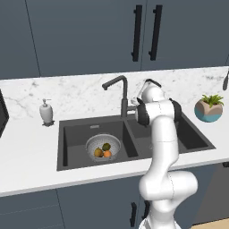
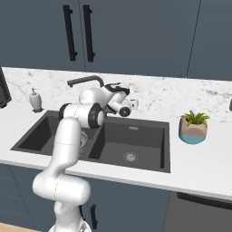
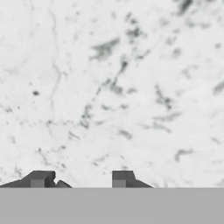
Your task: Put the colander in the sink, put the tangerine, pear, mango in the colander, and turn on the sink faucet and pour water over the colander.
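The silver colander (image 1: 91,143) sits in the left basin of the dark sink (image 1: 71,132). In it lie the orange tangerine (image 1: 107,154), the yellowish pear (image 1: 98,152) and the dark green mango (image 1: 106,146). The sink faucet (image 1: 124,95) stands behind the divider, its spout angled left. No water shows at the spout. My gripper (image 1: 133,106) hovers just right of the faucet's base, by the side lever, pointing at the marble backsplash. In the hand view the gripper (image 3: 81,177) has its fingertips (image 3: 40,178) apart, with a bit of the dark faucet seen between them. From the right, the gripper (image 2: 132,103) is beside the faucet (image 2: 84,81).
A white soap dispenser (image 1: 46,112) stands on the counter left of the sink. A potted plant (image 1: 209,108) sits on the counter to the right. Dark cabinets with black handles hang above. The right basin (image 2: 136,141) has a bare drain.
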